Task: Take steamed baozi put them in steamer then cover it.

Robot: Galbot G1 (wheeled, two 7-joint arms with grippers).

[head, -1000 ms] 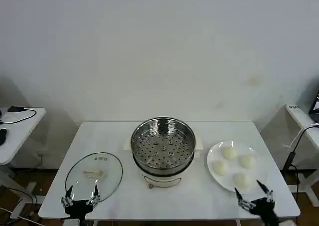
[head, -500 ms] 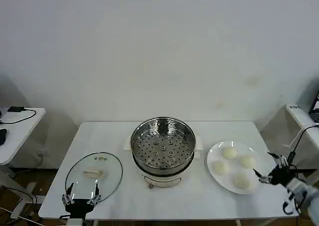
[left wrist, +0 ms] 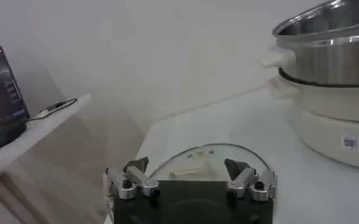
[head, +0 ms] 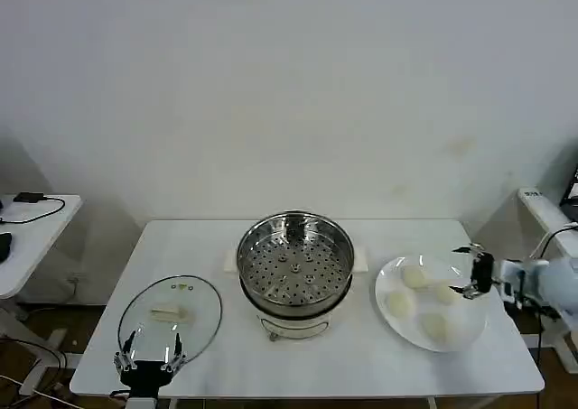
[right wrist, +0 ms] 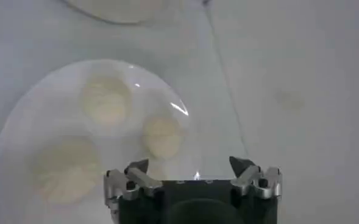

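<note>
Nothing done yet, by the look of it: all loading and covering still to come. Far left on the white table (head: 361,364), a glass lid (head: 171,314) lying flat, well apart from the pot it must finally cover. Just at the near edge below the lid, the left hand (head: 147,366), parked, fingers spread wide and gripping nothing; same spread seen from its own wrist camera (left wrist: 189,179), with the lid just ahead and the pot's white base off to one side. Centre of the table, the steamer (head: 295,269), shiny steel on a white base, perforated tray bare, not a single bun inside. Right of that, a flat white plate (head: 386,283) carrying all four baozi (head: 414,277), close together but none lifted. Farthest right, the right hand (head: 473,270), reaching in from the side and hovering over the plate's outer rim, close beside the nearest bun yet apparently not touching one. From its wrist camera (right wrist: 193,175), fingers splayed open with nothing between them, plate and buns spread out beneath. Likely step in hand: closing in on a first bun. Left to do: four buns carried across to the tray, one after another, then the lid fetched from the far left and set on top.
</note>
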